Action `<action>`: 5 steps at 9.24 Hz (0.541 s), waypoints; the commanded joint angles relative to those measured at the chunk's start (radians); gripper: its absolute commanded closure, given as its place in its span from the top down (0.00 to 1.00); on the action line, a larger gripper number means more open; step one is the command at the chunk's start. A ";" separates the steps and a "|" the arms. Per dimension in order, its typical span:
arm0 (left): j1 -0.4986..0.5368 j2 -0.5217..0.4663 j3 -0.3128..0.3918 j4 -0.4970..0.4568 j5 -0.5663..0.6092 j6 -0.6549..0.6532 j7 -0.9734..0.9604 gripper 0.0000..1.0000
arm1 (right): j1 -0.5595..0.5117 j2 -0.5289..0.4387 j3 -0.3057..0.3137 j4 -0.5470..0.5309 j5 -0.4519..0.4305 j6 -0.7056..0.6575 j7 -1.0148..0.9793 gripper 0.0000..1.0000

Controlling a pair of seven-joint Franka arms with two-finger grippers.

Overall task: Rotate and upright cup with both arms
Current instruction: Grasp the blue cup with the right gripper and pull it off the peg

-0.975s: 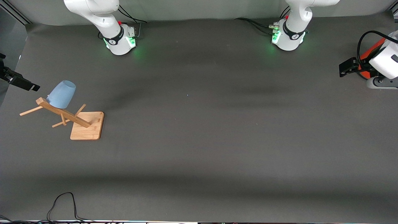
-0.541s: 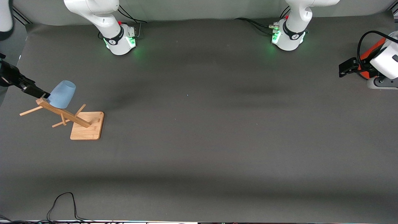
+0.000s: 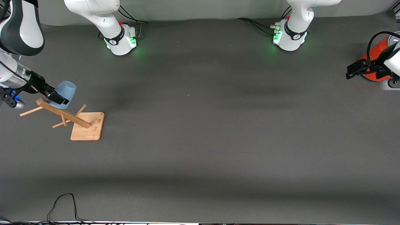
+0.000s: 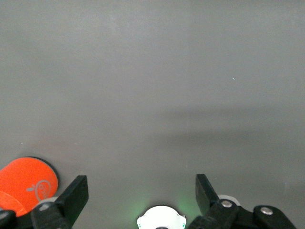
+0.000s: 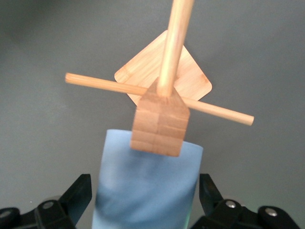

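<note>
Front view shows the right gripper (image 3: 57, 97) advanced within the last second onto the cup (image 3: 64, 93) hung inverted on the wooden rack (image 3: 81, 123), jaws spread either side ready to grip, while the left gripper (image 3: 356, 69) waits released beside the orange can (image 3: 375, 53).

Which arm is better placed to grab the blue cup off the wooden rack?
Right. The right gripper is open around the cup on the rack. The left gripper, also open, is at the left arm's end of the table by the orange can.
</note>
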 commanded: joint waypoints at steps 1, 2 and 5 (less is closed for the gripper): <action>0.000 -0.004 0.000 0.004 -0.017 -0.005 0.011 1.00 | 0.006 -0.030 -0.006 -0.027 0.020 0.019 0.020 1.00; -0.001 -0.004 0.000 0.004 -0.022 -0.005 0.011 1.00 | 0.006 -0.027 -0.006 -0.025 0.020 0.019 0.022 0.94; -0.003 -0.004 0.000 0.004 -0.051 -0.008 0.011 1.00 | 0.006 -0.031 -0.006 -0.025 0.020 0.016 0.022 0.61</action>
